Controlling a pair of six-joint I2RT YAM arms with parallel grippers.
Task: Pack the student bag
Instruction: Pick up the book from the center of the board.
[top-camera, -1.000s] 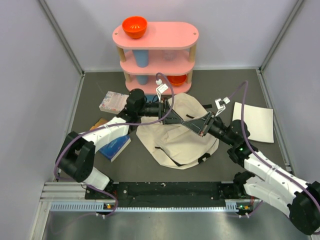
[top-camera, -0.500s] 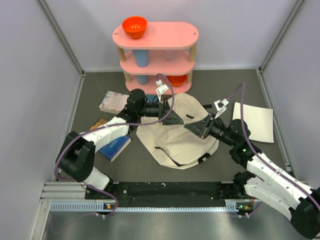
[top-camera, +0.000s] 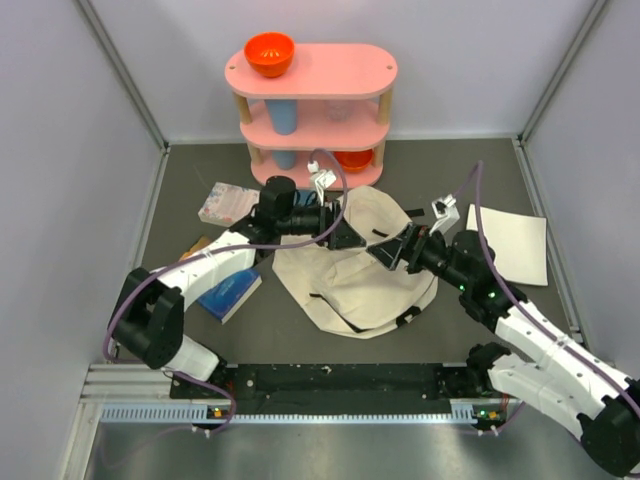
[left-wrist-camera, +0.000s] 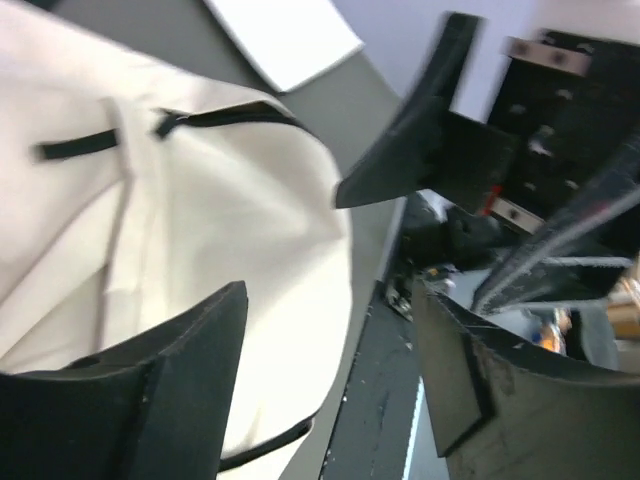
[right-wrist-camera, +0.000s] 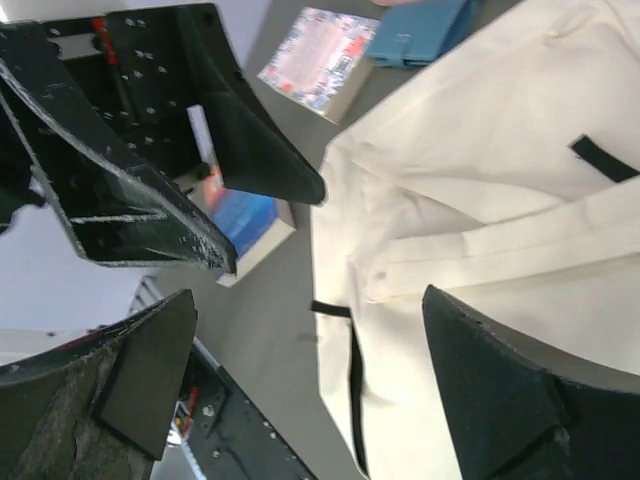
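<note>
Student bag (top-camera: 350, 285), centre frame, unheld; left gripper (top-camera: 345, 237), right gripper (top-camera: 392, 250): fingers spread, empty, tips close together; risk: collision.

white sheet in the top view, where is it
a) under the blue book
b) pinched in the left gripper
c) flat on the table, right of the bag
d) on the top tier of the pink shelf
c: in the top view the white sheet lies flat on the table, to the right of the student bag and apart from it.
</note>
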